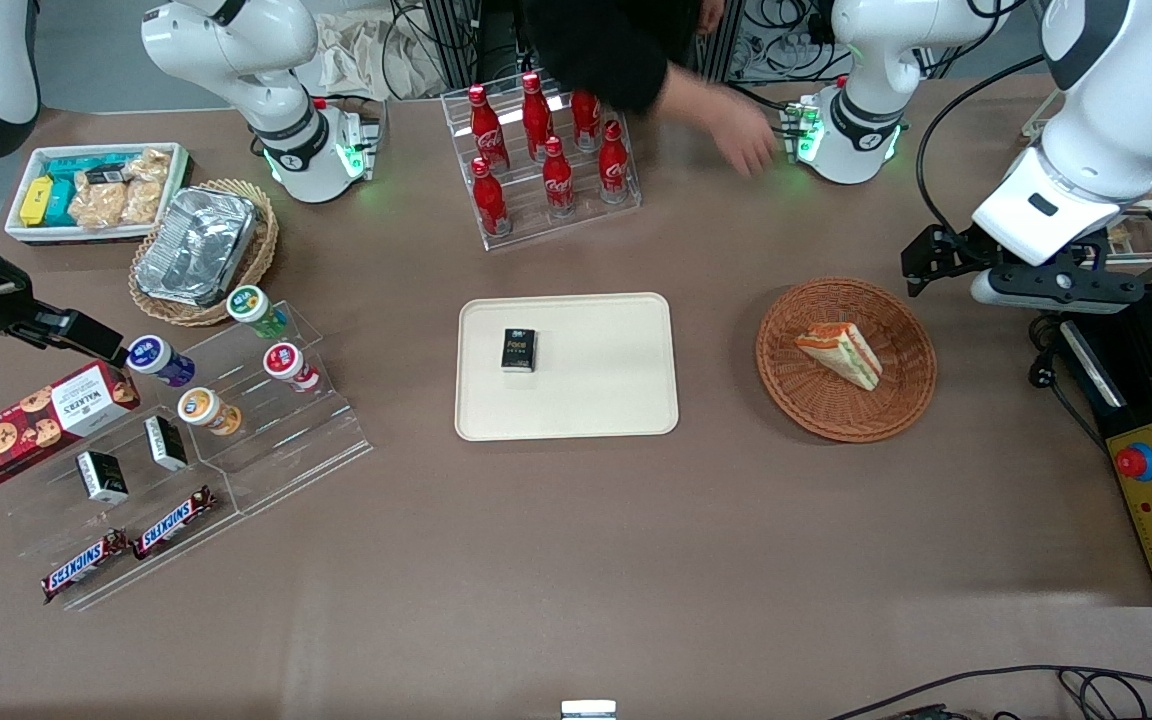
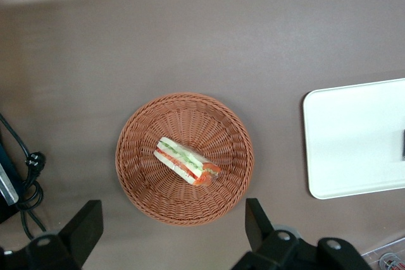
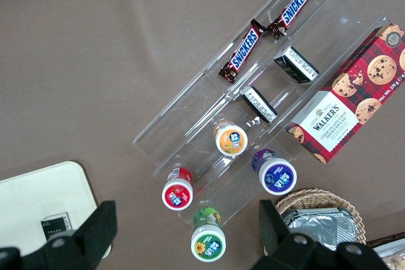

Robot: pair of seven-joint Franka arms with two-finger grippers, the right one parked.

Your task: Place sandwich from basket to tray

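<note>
While the sandwich (image 2: 186, 162) lies untouched in the reddish-brown wicker basket (image 2: 136, 184), the left arm's gripper (image 2: 171, 232) hangs above the table just beside the basket, toward the working arm's end. Its 2 fingers (image 2: 85, 226) stand spread wide with nothing between them. In the wrist view the basket sits just ahead of the fingertips, and the sandwich rests near the basket's middle, a wedge of white bread with green and orange-red layers showing along its cut side.

The cream-beige tray (image 1: 596, 400) lies flat on the table, well apart from the gripper, with the basket between tool and tray. 1 small black packet (image 1: 519, 350) occupies the tray toward the parked arm's end; the rest of its surface appears free to receive the sandwich.

Progress, judged from the arrangement: no stage of the transfer is complete. The sandwich is not grasped, not lifted, and not on the tray. Remaining steps are likely to be: centre the gripper over the wedge, descend, close on the bread, lift clear of the woven rim, carry toward the tray, and release. Soft bread may deform under a firm pinch, so a light grasp across the narrow faces seems advisable.

A person's hand (image 1: 741, 135) reaches near the working arm's base, farther from the front camera than the basket.
</note>
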